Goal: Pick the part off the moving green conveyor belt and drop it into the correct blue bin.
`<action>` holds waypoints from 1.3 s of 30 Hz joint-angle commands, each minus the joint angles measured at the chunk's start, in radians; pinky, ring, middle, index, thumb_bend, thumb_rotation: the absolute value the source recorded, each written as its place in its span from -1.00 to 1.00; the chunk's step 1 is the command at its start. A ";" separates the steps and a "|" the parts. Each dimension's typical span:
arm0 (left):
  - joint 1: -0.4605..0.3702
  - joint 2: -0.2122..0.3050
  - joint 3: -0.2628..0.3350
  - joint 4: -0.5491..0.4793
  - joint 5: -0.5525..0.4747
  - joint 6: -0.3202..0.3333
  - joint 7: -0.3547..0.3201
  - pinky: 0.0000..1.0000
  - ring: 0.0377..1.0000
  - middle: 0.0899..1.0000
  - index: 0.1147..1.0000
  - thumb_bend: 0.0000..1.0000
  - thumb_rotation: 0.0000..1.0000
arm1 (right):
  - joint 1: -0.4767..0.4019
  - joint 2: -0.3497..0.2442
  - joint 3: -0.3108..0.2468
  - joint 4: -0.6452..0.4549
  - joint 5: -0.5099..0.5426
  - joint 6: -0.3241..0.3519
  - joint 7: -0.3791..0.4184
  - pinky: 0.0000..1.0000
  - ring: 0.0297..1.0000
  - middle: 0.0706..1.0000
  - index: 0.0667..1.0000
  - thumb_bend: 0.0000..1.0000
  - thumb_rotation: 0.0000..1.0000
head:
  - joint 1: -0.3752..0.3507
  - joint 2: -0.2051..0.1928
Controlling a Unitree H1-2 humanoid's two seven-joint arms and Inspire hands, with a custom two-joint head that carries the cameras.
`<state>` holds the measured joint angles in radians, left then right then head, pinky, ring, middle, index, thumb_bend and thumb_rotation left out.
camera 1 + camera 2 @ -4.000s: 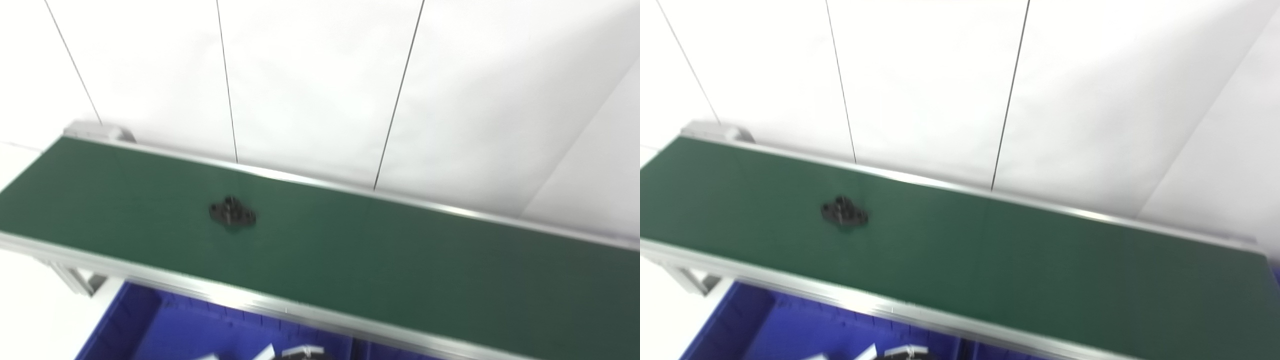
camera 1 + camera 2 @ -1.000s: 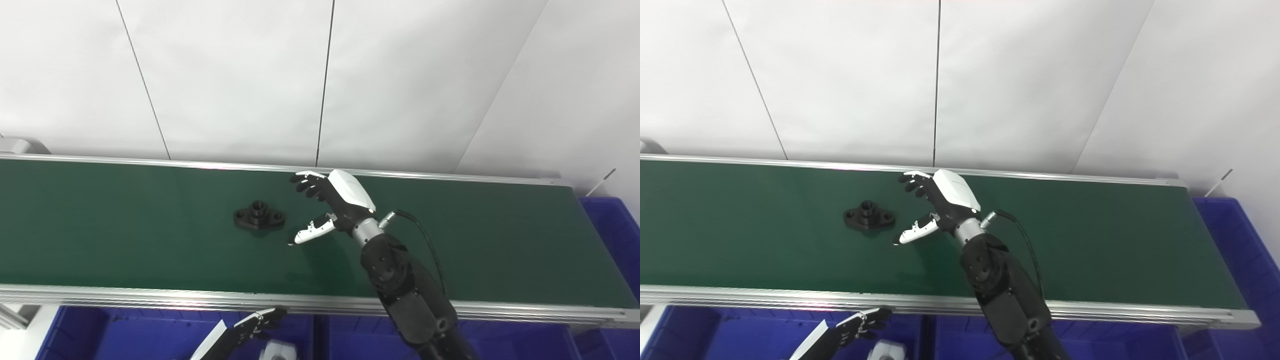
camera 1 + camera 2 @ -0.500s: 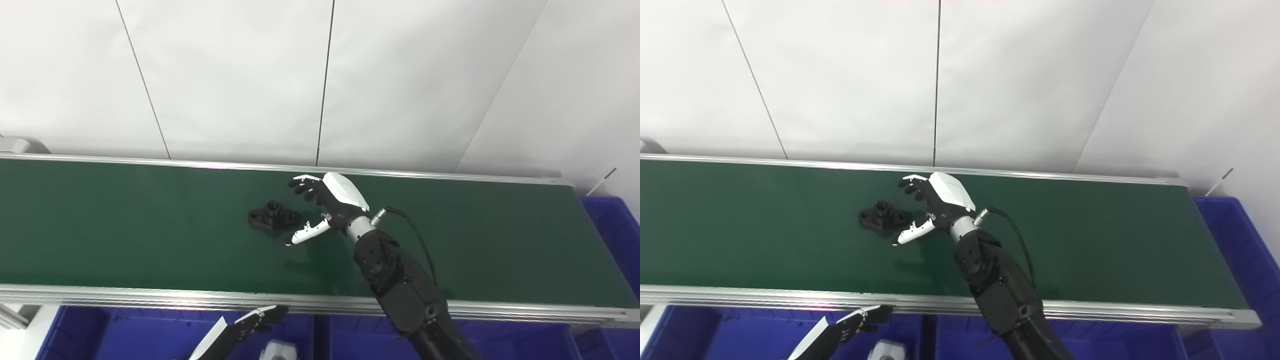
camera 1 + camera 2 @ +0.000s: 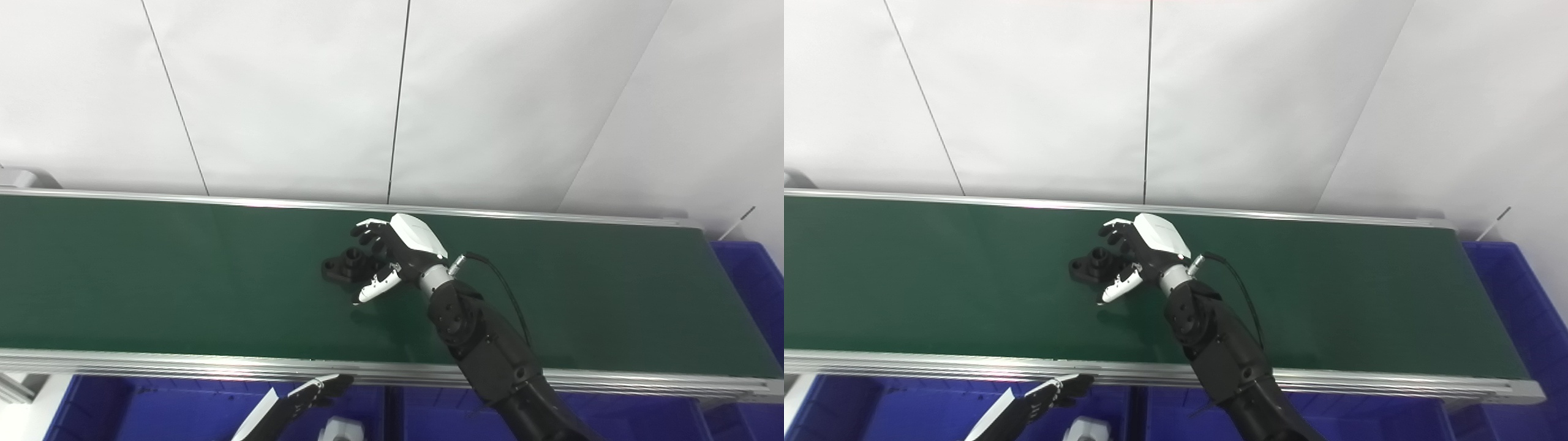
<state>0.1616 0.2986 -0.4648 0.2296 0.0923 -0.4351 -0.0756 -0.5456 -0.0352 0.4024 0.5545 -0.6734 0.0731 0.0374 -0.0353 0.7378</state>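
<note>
A small black flanged part (image 4: 344, 264) with a raised centre hub lies on the green conveyor belt (image 4: 153, 275), left of middle. My right hand (image 4: 395, 251) hovers over the belt at the part's right end, open, with fingers above it and thumb in front; the part's right flange is hidden behind the hand. It also shows in the right eye view (image 4: 1142, 251), with the part (image 4: 1090, 264). My left hand (image 4: 312, 392) sits low below the belt's near rail, over a blue bin, fingers loosely apart and empty.
Blue bins (image 4: 153, 410) line up under the belt's near aluminium rail (image 4: 184, 364), and another blue bin (image 4: 750, 275) stands past the belt's right end. A white panelled wall rises behind the belt. A pale object (image 4: 334, 429) shows in the bin near my left hand.
The part has ridden the belt to the right and now reaches my right hand. The right hand has shifted slightly left and lowered, its thumb curling toward the part. The left hand stayed put.
</note>
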 commanded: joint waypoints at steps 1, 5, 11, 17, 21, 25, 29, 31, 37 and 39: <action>0.000 -0.001 0.012 -0.025 -0.014 -0.035 -0.009 0.54 0.64 0.69 0.62 0.69 -0.50 | -0.033 -0.006 0.007 -0.011 -0.005 -0.013 -0.027 0.27 0.36 0.43 0.48 0.54 -0.89 | 0.001 0.003; 0.002 -0.002 0.017 -0.026 -0.009 -0.035 -0.013 0.47 0.58 0.69 0.62 0.69 -0.50 | -0.025 -0.015 0.023 -0.002 -0.013 -0.021 -0.043 0.27 0.36 0.42 0.46 0.50 -0.95 | 0.000 0.003; 0.005 -0.006 0.024 -0.030 -0.011 -0.035 -0.021 0.45 0.55 0.68 0.62 0.69 -0.48 | -0.027 -0.039 0.064 0.012 -0.039 -0.023 -0.056 0.22 0.30 0.39 0.42 0.46 -1.00 | -0.002 0.010; 0.005 -0.011 0.034 -0.030 -0.013 -0.035 -0.032 0.43 0.52 0.68 0.63 0.69 -0.50 | -0.027 -0.080 0.130 0.011 -0.094 -0.028 -0.043 -0.18 -0.15 -0.08 0.14 0.07 -1.00 | -0.004 0.016; 0.004 -0.014 0.036 -0.034 -0.003 -0.035 -0.027 0.43 0.52 0.67 0.63 0.68 -0.50 | -0.011 -0.096 0.160 -0.015 -0.110 -0.013 -0.028 -0.31 -0.25 -0.08 0.01 0.03 -1.00 | -0.004 0.018; 0.002 -0.016 0.037 -0.033 -0.001 -0.035 -0.025 0.42 0.51 0.66 0.63 0.68 -0.52 | -0.006 -0.104 0.185 -0.013 -0.122 -0.017 -0.026 -0.30 -0.21 0.00 -0.05 0.02 -1.00 | -0.005 0.022; 0.001 -0.020 0.041 -0.033 -0.007 -0.035 -0.032 0.42 0.51 0.67 0.64 0.67 -0.52 | -0.002 -0.117 0.212 -0.011 -0.134 -0.030 -0.023 -0.27 -0.20 0.03 -0.06 0.02 -1.00 | -0.005 0.024; 0.000 -0.022 0.042 -0.031 -0.001 -0.035 -0.027 0.41 0.49 0.66 0.63 0.67 -0.52 | 0.001 -0.124 0.222 -0.017 -0.140 -0.033 -0.017 -0.28 -0.21 0.03 -0.06 0.02 -1.00 | -0.005 0.024; 0.002 -0.025 0.045 -0.034 0.004 -0.035 -0.026 0.41 0.48 0.66 0.63 0.68 -0.52 | 0.032 -0.143 0.221 -0.069 -0.131 -0.043 -0.032 -0.33 -0.22 0.01 -0.06 0.02 -1.00 | -0.003 0.028; 0.004 -0.026 0.047 -0.035 0.000 -0.035 -0.031 0.41 0.48 0.66 0.64 0.68 -0.52 | 0.056 -0.152 0.206 -0.120 -0.121 -0.040 -0.040 -0.37 -0.26 -0.03 -0.02 0.02 -1.00 | -0.004 0.030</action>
<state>0.1699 0.2703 -0.4238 0.2252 0.0938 -0.4351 -0.1059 -0.5169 -0.1882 0.6025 0.4624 -0.7948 0.0637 -0.0131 -0.0399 0.7670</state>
